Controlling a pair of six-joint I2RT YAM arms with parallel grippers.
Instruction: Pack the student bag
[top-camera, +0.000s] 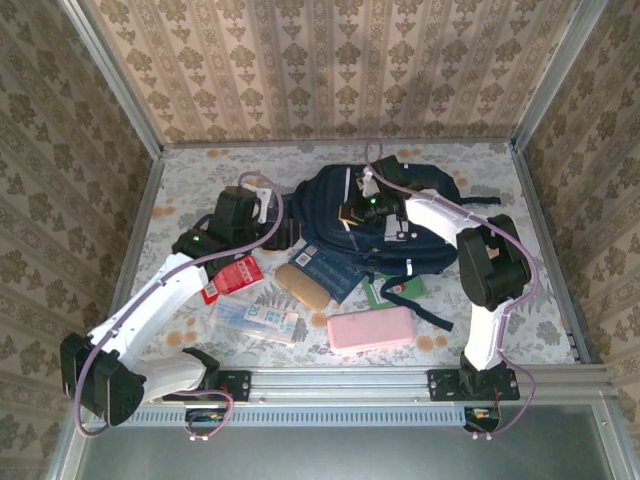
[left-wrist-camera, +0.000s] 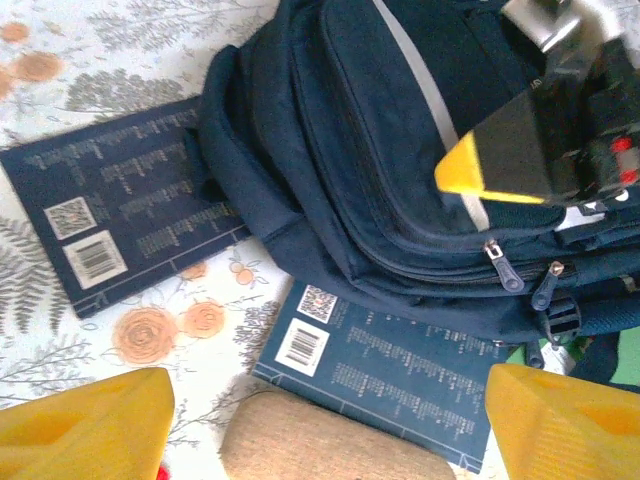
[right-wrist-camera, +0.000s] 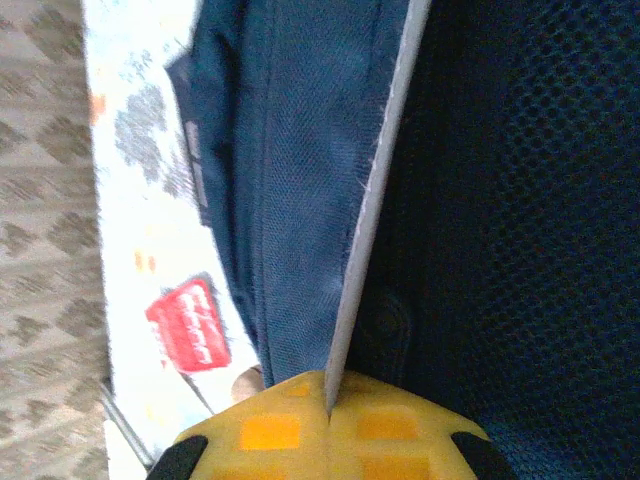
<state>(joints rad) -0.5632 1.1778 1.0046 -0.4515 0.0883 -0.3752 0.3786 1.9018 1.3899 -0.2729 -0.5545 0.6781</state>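
The student bag (top-camera: 400, 225) is a navy backpack lying in the middle of the table, and it takes up the upper part of the left wrist view (left-wrist-camera: 350, 150). My right gripper (right-wrist-camera: 328, 400) is shut on the bag's fabric, pinching a grey-white stripe edge (right-wrist-camera: 385, 190); from above it sits on the bag's upper left (top-camera: 362, 207). My left gripper (left-wrist-camera: 325, 440) hangs open at the bag's left side (top-camera: 283, 234), above a blue book (left-wrist-camera: 400, 370) and a beige case (left-wrist-camera: 320, 445), holding nothing.
A second blue book (left-wrist-camera: 120, 200) lies left of the bag. In front of the bag are a red pack (top-camera: 233, 277), the beige case (top-camera: 302, 285), a clear packet (top-camera: 258, 320), a pink case (top-camera: 372, 329) and a green item (top-camera: 398, 290). Patterned walls enclose the table.
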